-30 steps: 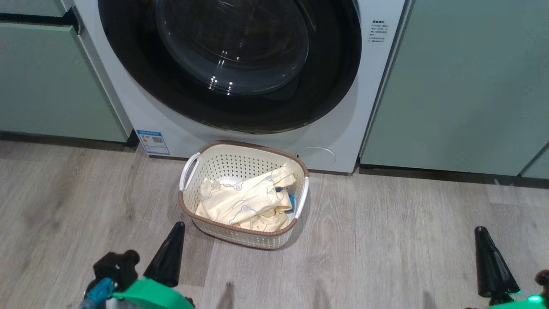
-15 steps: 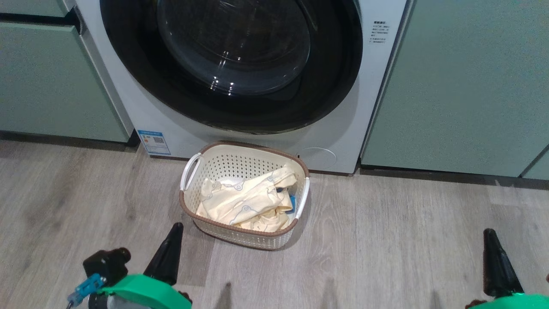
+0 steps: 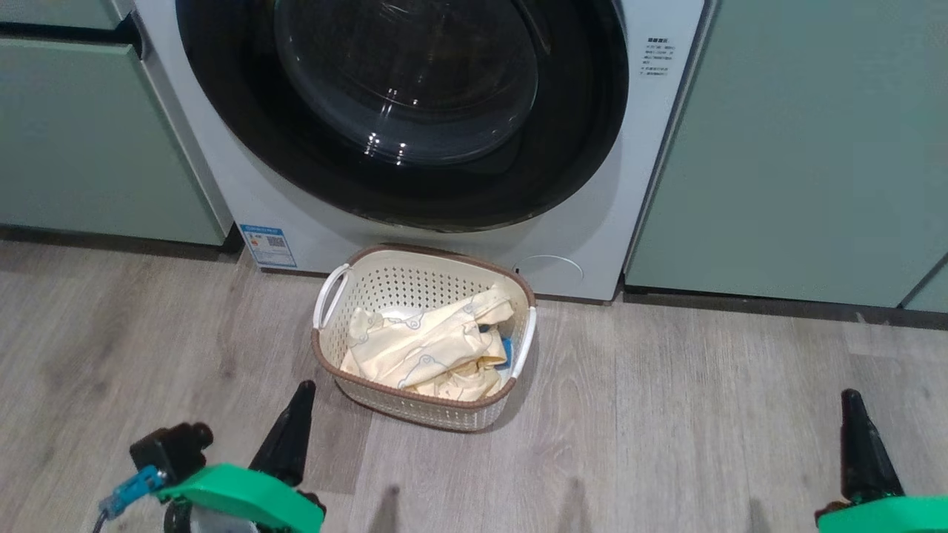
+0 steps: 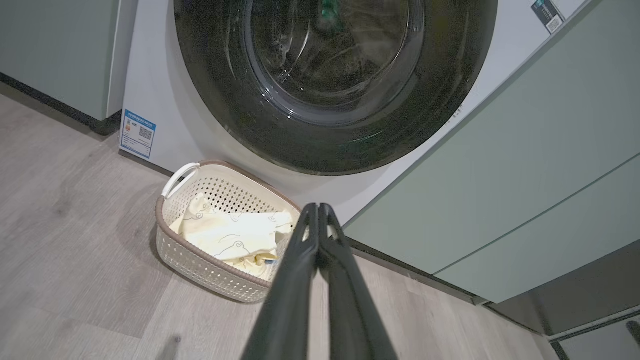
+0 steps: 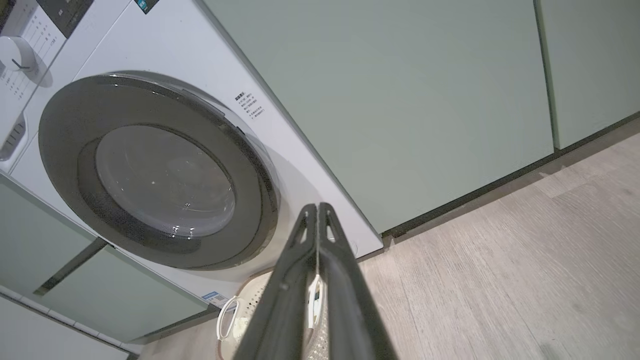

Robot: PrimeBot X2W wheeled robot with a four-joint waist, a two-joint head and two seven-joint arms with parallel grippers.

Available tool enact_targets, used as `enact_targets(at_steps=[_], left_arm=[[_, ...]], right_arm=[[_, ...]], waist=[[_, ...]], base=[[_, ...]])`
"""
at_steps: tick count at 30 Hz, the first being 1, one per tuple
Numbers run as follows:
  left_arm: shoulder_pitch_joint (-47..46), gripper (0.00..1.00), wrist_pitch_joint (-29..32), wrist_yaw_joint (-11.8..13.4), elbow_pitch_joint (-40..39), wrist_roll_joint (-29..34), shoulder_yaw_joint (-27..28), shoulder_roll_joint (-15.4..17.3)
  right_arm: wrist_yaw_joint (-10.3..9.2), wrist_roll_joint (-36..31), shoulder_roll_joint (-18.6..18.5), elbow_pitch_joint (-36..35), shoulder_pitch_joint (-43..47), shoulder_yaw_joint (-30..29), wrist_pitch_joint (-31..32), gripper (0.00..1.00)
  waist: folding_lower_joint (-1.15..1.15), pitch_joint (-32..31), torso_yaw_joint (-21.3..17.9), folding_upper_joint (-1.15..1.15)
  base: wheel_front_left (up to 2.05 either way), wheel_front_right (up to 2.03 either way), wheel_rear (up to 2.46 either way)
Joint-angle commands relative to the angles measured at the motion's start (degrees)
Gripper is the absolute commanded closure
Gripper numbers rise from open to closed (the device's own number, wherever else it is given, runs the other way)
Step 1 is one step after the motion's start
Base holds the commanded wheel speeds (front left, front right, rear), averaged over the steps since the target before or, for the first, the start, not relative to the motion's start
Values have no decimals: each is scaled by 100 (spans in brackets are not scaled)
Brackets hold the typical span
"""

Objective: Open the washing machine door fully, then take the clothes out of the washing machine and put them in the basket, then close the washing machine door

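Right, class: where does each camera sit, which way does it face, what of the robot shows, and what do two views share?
Head view: on the head, facing forward and down at the round black-rimmed glass washing machine door and perforated cream plastic basket; left gripper and right gripper show.
Left wrist view: left wrist, facing door and basket; left gripper shut.
Right wrist view: right wrist, facing the door; right gripper shut.
Shared: both wrist views show the basket.

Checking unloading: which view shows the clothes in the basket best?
Head view: it looks down into the basket, clothes fully exposed. Left wrist view shows them obliquely, the left gripper covering one corner. Right wrist view: the right gripper hides most of the basket.
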Motion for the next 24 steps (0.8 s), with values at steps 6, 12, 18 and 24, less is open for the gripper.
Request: enact_targets(at_steps=[6, 12, 18, 24], left_arm=[[-375, 100, 119, -114, -99, -496, 179, 28], [-433, 100, 204, -167, -30, -892, 215, 20], [-491, 100, 289, -220, 38, -1286, 253, 10], [-549, 100, 376, -273, 107, -1680, 292, -1]], right_arm=[[3, 513, -136, -83, -360, -20, 125, 100], [3, 918, -145, -10, -428, -35, 218, 100], [4, 1321, -152, 62, -497, -53, 312, 100], [4, 1722, -158, 134, -566, -73, 408, 100]], waist=[[0, -5, 8, 0], [0, -9, 16, 0], [0, -14, 24, 0], [0, -19, 32, 0]], base=[[0, 0, 0], [0, 0, 0], [0, 0, 0], [0, 0, 0]])
